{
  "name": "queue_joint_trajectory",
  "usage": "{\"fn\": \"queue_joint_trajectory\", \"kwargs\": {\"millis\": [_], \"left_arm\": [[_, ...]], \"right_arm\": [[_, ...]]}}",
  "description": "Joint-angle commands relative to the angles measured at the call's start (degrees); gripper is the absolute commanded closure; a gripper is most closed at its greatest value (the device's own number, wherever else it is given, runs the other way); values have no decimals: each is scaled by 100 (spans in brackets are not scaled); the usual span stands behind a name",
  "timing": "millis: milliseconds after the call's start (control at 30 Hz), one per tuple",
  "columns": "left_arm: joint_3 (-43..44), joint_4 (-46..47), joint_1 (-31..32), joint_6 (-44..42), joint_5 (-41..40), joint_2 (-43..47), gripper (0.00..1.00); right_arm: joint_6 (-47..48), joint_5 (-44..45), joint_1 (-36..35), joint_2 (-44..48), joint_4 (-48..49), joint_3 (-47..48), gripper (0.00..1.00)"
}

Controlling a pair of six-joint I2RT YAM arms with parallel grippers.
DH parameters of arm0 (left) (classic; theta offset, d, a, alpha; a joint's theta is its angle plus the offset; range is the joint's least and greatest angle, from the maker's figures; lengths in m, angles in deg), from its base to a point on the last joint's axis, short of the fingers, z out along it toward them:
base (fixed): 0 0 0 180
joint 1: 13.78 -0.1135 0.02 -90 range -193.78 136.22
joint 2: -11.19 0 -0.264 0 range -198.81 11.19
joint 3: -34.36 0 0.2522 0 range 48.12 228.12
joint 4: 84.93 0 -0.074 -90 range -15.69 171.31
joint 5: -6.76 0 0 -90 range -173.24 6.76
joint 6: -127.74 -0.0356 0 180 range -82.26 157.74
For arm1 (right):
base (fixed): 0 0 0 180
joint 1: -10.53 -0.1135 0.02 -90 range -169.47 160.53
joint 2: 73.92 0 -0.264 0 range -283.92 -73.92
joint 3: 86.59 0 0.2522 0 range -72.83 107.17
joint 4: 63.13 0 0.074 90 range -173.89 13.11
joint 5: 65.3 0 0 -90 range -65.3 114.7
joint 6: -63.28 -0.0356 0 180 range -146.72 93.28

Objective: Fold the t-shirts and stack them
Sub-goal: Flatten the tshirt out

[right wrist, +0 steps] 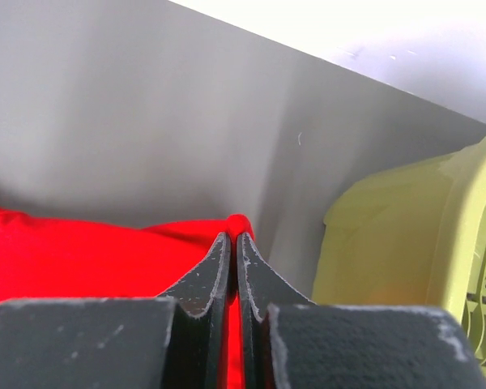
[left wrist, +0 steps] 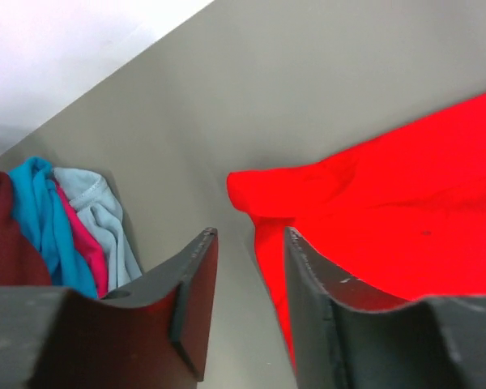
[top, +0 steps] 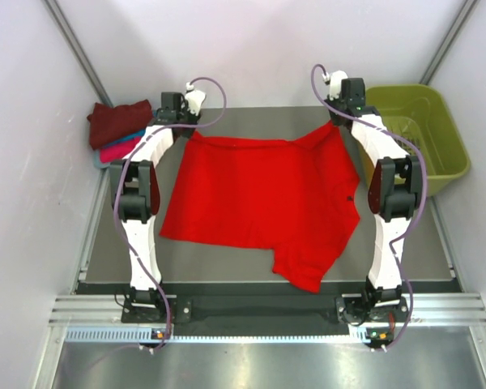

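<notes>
Red t-shirt (top: 259, 194) is lying spread flat on the table (top: 105, 243) between the 2 arms. Right gripper (right wrist: 233, 237) is pinching its far right corner, jaws pressed together on the cloth. Left gripper (left wrist: 249, 237) is hovering spread just short of the far left corner, gripping nothing. Cloth is looking light and limp, likely sagging and creasing once lifted. Safest grabbing at corners or hem, 2 points at once. Folded stack (top: 117, 130) is sitting far left.
</notes>
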Motion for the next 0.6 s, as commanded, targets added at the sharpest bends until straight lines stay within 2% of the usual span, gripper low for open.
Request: {"fn": "queue_joint_trajectory", "kwargs": {"millis": [0, 100, 233, 400, 567], "left_arm": [[319, 301, -3, 155, 13, 55, 55], [669, 82, -3, 199, -30, -234, 51], [1495, -586, -12, 401, -162, -823, 51], [1558, -780, -20, 848, -22, -903, 51], [1462, -903, -108, 1315, 110, -921, 47]], "right_arm": [[64, 86, -25, 109, 337, 187, 100], [38, 68, -42, 74, 364, 178, 100], [21, 42, -69, 65, 364, 205, 100], [12, 68, -95, 108, 355, 196, 100], [12, 77, -147, 126, 355, 170, 100]]}}
